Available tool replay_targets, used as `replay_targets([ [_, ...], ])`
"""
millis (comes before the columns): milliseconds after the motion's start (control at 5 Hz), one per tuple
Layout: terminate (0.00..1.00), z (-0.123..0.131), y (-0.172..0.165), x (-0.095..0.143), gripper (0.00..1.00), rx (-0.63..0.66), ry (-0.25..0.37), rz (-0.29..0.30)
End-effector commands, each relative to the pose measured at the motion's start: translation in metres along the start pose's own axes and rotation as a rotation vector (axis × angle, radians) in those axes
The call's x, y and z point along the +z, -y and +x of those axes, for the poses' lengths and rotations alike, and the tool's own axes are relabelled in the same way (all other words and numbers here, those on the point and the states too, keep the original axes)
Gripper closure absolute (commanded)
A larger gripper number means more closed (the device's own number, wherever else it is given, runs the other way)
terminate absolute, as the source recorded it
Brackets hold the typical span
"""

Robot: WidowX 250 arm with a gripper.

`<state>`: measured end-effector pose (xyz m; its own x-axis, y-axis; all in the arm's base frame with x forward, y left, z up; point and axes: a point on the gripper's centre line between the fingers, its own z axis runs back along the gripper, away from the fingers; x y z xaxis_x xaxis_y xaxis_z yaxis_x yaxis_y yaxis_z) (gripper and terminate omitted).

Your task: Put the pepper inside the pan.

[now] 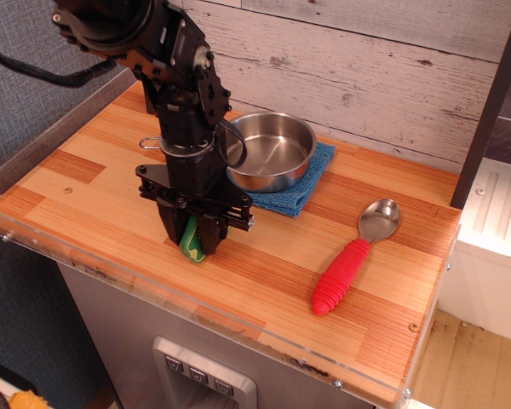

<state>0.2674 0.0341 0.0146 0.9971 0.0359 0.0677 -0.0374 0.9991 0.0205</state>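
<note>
The green pepper (190, 242) stands on edge between the black fingers of my gripper (192, 240), just above or touching the wooden table near its front edge. Only its lower green part shows; the rest is hidden by the fingers. The jaws are shut on it. The shiny steel pan (271, 151) sits empty on a blue cloth (298, 187) behind and to the right of the gripper. Its thin wire handle (148, 143) pokes out to the left behind the arm.
A spoon with a red ribbed handle (351, 260) lies on the right half of the wooden table (94, 179). A clear plastic rim (153, 294) runs along the table's front edge. A plank wall stands behind the pan.
</note>
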Motion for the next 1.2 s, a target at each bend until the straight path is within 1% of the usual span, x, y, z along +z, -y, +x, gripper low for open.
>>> replay_targets([
  [0, 0.00, 0.039, 0.005, 0.075, 1.00, -0.028, 0.139, -0.049],
  [200, 0.00, 0.068, 0.009, 0.103, 1.00, -0.036, 0.204, -0.048],
  [400, 0.00, 0.089, 0.013, 0.092, 1.00, -0.040, 0.188, -0.048],
  [600, 0.00, 0.097, 0.018, 0.069, 1.00, -0.054, 0.143, -0.032],
  [800, 0.00, 0.099, 0.018, 0.050, 1.00, -0.048, 0.114, -0.027],
  [1000, 0.00, 0.106, 0.015, 0.038, 1.00, -0.044, 0.125, -0.026],
])
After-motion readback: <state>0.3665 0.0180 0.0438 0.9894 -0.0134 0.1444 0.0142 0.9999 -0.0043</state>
